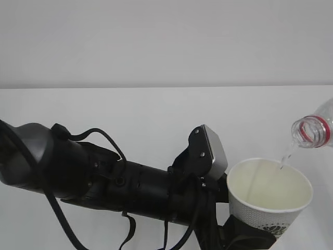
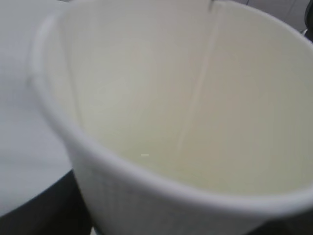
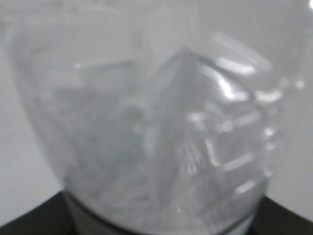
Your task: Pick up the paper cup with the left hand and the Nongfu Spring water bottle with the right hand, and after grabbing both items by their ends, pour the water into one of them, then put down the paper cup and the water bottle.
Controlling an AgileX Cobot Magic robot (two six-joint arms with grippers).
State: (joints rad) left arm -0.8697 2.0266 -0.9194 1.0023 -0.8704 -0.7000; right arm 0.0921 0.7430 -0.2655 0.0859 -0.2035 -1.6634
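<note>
Mostly white, the counter runs back to a plain pale wall, the two meeting in a straight line across the exterior view. One cup and one bottle are in sight, and one arm is seen from outside. That is the left arm, a bulky black one with cables looping round it and a grey square plate near its wrist; it reaches from the left edge to the cup at lower right. The cup stands upright in the left claw, the dark fingers pinching it low on its wall, beneath the rim, so the cup sits just above and in front of the claw. In the left wrist view the cup's cream inside fills nearly the whole picture. The bottle comes in at the right edge, tilted with its open mouth and red neck ring pointing down-left, above and just right of the cup's rim and not touching it. A thin stream of water falls from the mouth into the cup. The right wrist view shows the clear, blurred bottle up close, rising from dark claw parts at both lower corners; it is gripped there.
</note>
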